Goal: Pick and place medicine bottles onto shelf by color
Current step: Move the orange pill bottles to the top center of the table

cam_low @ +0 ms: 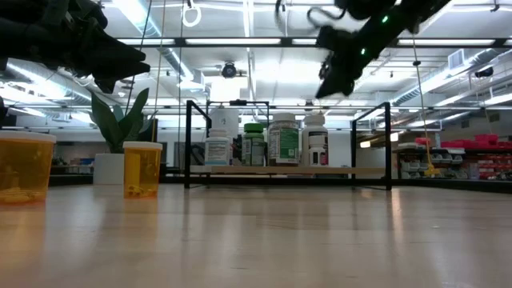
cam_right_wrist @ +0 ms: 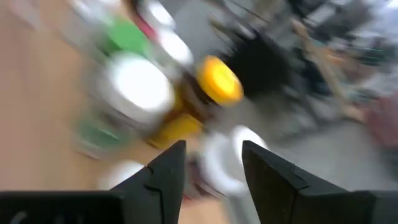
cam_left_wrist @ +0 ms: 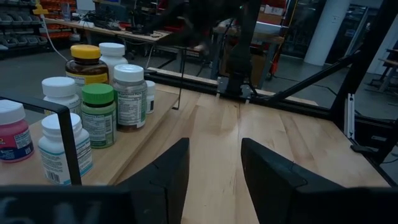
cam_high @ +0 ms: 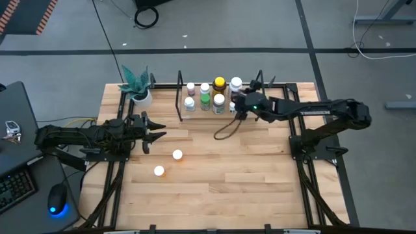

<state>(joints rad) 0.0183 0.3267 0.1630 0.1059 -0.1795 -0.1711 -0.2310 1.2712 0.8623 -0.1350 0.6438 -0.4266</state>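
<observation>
While I watch from far away, I see the shelf (cam_high: 224,114) at the back of the big wooden table (cam_high: 214,188). It is a flat, pale wood board with thin black wire frames standing up at both ends. On it stand the medicine bottles (cam_high: 205,97), small and round, packed close together. Most have smooth white caps. One has a green cap (cam_left_wrist: 98,94), one bigger brown one has a yellow cap (cam_left_wrist: 85,51), and one at the end is pink (cam_left_wrist: 12,138).

Two more bottles are not on the shelf. They stand upright on the bare table, near the middle, well apart from the shelf. One is nearer the shelf (cam_high: 177,155) and one nearer the front edge (cam_high: 158,171). From table height their bodies look see-through orange with white tops.

My right gripper (cam_high: 238,104) hangs in the air over the right end of the shelf, just above the bottles. Its two dark fingers are apart and hold nothing. A black cable loops in the air beside it.

My left gripper (cam_high: 153,130) is off to the left, raised above the table, fingers apart and empty.

A white pot with a spiky teal plant (cam_high: 138,85) sits at the back left corner, beside the shelf.
</observation>
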